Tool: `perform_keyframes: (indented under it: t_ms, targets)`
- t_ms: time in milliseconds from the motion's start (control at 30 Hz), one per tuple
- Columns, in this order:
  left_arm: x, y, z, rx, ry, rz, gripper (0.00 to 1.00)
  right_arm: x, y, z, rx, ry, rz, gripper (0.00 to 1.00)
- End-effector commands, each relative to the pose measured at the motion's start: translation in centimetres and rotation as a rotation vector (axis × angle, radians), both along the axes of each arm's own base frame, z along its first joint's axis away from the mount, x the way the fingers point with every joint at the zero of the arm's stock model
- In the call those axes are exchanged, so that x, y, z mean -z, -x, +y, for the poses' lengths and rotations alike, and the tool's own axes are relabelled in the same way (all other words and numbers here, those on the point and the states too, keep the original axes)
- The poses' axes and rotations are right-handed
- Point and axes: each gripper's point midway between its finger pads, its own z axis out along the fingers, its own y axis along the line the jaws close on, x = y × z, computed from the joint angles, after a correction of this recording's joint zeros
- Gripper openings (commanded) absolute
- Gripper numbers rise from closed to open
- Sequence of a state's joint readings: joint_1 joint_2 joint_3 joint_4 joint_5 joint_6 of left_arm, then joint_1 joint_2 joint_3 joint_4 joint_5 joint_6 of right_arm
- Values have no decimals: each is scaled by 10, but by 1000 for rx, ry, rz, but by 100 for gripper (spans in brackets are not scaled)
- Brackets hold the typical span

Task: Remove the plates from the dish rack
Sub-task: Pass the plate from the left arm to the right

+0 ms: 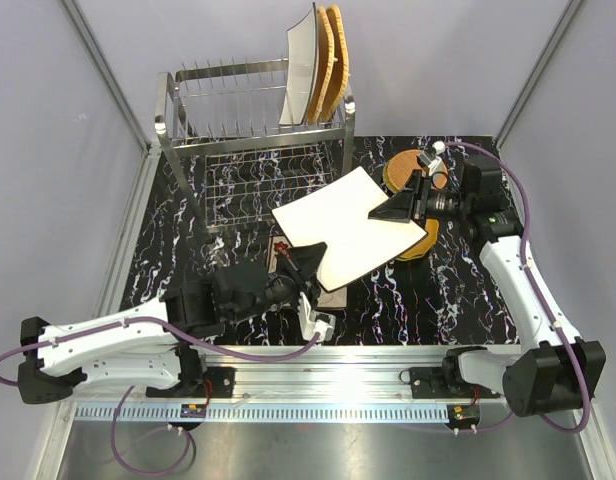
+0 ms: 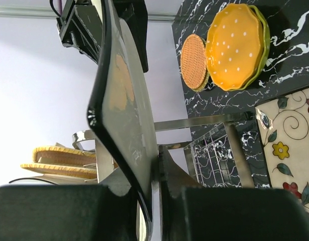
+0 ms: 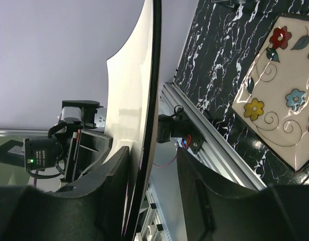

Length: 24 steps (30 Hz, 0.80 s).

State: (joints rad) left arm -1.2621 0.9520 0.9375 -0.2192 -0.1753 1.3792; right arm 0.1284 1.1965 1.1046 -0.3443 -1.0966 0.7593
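Cream plate [image 1: 338,225], corner toward dish rack [image 1: 250,138]

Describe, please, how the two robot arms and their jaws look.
The left arm and the right arm have white shells between black joints and black bases. The jaws are black and wedge-shaped. A purple cable runs along each arm.

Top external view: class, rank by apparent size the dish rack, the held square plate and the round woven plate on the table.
1. dish rack
2. held square plate, raised, nearer the camera
3. round woven plate, partly hidden
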Motion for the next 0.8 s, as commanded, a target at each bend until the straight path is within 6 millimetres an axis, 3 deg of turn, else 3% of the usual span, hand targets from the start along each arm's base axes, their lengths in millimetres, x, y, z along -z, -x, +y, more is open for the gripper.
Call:
perform_keyframes:
  t_ms: [0, 133, 200, 400, 533, 667, 767]
  targets:
    - [-77, -4, -8, -7, 240, -144, 0, -15, 22, 12, -103, -53, -18, 15]
    - [-69, -4, -9, -6, 247, -122, 2, -20, 29, 12, -123, -81, -25, 0]
    - [-70, -3, -8, -8, 269, -107, 7, -22, 30, 12, -123, -85, -44, 0]
    - [-61, -1, -6, -9, 318, -49, 32, -24, 28, 11, -103, -74, -104, 0]
    - [-54, 0, -5, -11, 334, -12, 38, -26, 21, 10, -89, -63, -160, 0]
    - [-45, 1, -7, -4, 327, 8, 38, -24, 17, 12, -100, -71, -198, 0]
    - [-41, 1, -8, -3, 307, -3, 27, -21, 20, 12, -125, -76, -193, 0]
